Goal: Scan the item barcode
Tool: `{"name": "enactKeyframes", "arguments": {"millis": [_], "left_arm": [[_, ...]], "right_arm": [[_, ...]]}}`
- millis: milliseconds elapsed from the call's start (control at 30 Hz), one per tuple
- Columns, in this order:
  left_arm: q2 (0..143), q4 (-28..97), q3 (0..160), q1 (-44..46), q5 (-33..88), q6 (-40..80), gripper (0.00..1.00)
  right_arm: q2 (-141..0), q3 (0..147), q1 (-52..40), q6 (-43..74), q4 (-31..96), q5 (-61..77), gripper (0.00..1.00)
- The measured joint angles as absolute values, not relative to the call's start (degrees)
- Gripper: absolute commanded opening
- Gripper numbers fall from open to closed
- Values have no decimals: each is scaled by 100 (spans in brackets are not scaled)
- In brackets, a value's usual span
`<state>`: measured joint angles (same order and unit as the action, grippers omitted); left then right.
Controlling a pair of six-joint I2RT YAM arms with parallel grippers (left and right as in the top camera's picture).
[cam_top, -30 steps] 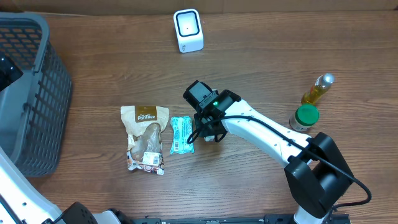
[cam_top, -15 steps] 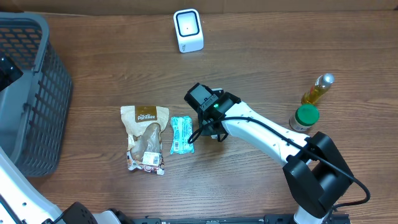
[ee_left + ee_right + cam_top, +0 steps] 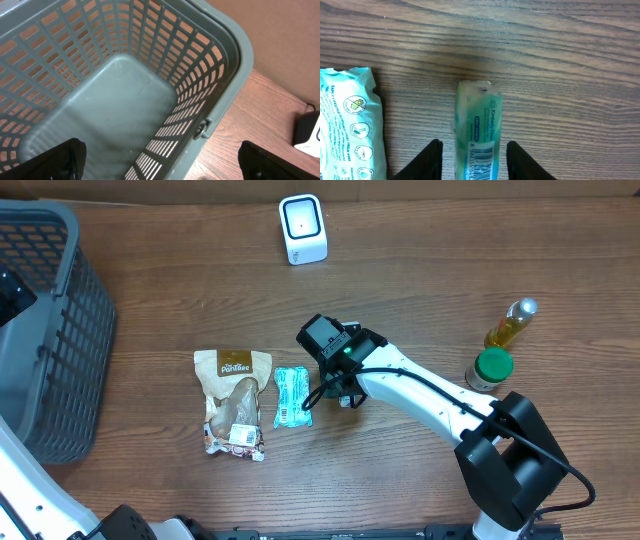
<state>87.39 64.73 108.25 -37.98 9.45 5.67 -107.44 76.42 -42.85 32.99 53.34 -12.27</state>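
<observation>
A narrow teal tissue packet [image 3: 480,115] lies on the wooden table between the fingers of my right gripper [image 3: 475,162], its barcode [image 3: 483,161] facing up. The jaws are open, with a gap on each side of the packet. From overhead, my right gripper [image 3: 335,392] covers that packet. The white scanner [image 3: 302,228] stands at the back of the table. My left gripper [image 3: 160,160] hangs wide open over the grey basket [image 3: 220,65], holding nothing.
A larger teal wipes pack [image 3: 291,396] and a brown snack bag [image 3: 233,400] lie just left of my right gripper. An oil bottle [image 3: 510,323] and a green-lidded jar [image 3: 490,368] stand at the right. The basket [image 3: 60,330] fills the left edge.
My right gripper's jaws have spread apart and let go of the narrow teal packet, which now rests on the table. The left arm has not moved.
</observation>
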Motion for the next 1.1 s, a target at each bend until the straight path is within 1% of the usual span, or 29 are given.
{"name": "enactKeyframes", "arguments": {"millis": [267,433,533,567,633,700,733,833,1100], "left_arm": [[8739,6473,10825,-3798,947,565,100],[8739,6473,10825,-3798,945,565,100],[8739,6471,10825,-3798,945,565,100],[8739,6471,10825,-3798,945,565,100],[8739,6471,10825,-3798,945,565,100],[8739,6473,10825,-3798,945,567,99],[8739,6473,10825,-3798,945,567,100],[8739,6473,10825,-3798,945,567,100],[8739,6471,10825,-3798,947,565,100]], "right_arm": [[-10744,7666,-4222,3299,5019,-1225,44],[-10744,7883,-3852,3297,5201,-1223,43],[-10744,7931,-3548,3286,5256,-1192,34],[-10744,7931,-3479,3286,5286,-1164,29],[-10744,7933,-3304,3247,5395,-1092,14],[-10744,7935,-3170,3282,5542,-1044,5],[-10744,7935,-3131,3273,5621,-1031,4],[-10744,7935,-3076,3301,5767,-974,4],[-10744,7590,-3135,3301,5566,-405,4]]}}
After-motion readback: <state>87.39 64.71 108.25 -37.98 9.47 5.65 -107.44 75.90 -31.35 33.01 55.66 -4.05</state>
